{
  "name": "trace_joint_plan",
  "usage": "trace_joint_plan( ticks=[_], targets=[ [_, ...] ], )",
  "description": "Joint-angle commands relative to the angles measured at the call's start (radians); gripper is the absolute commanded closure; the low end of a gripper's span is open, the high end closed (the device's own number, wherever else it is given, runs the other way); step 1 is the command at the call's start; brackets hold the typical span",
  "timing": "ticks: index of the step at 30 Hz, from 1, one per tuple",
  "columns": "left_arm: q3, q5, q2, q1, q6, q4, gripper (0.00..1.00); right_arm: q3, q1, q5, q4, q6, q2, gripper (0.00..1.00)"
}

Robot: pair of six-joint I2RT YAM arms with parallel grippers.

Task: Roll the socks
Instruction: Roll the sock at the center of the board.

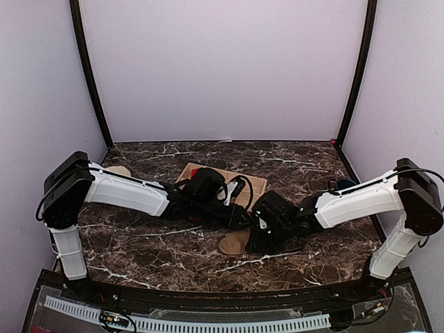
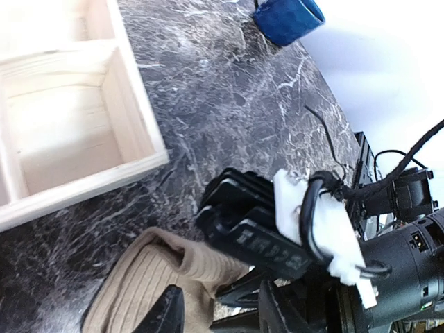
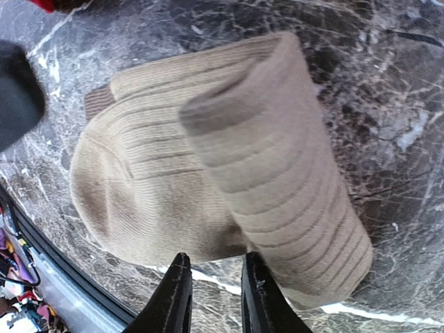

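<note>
Found tan sock [image 3: 208, 159] half rolled on marble table [image 1: 312, 166], near the front edge. Saw left gripper [image 2: 218, 300] opening above the table, not touching the sock. Could not tell whether right gripper [image 3: 215, 277], nearly together at the roll's edge, pinched fabric.

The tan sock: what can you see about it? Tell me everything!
The tan sock is soft ribbed knit, beige with a darker brown patch at one end. It lies on the dark marble table near the front edge. One part lies flat; the other curls over it in a loose tube, so it is partly rolled. The right hand sits at its near edge, fingers either side of the fabric; whether they pinch it is unclear.
</note>
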Motion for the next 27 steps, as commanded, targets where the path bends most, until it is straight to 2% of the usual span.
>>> trace_joint_plan(
  ticks=[1, 13, 27],
  targets=[
    [0.033, 0.064, 0.039, 0.01, 0.011, -0.034, 0.59, 0.007, -0.011, -0.02, 0.045, 0.004, 0.013, 0.76],
    [0.039, 0.1, 0.085, 0.016, -0.011, -0.065, 0.55, 0.007, -0.025, -0.046, 0.065, 0.001, 0.033, 0.76],
    [0.086, 0.065, 0.129, 0.018, -0.044, -0.071, 0.46, -0.016, -0.028, -0.073, 0.116, 0.013, 0.052, 0.76]
  ],
)
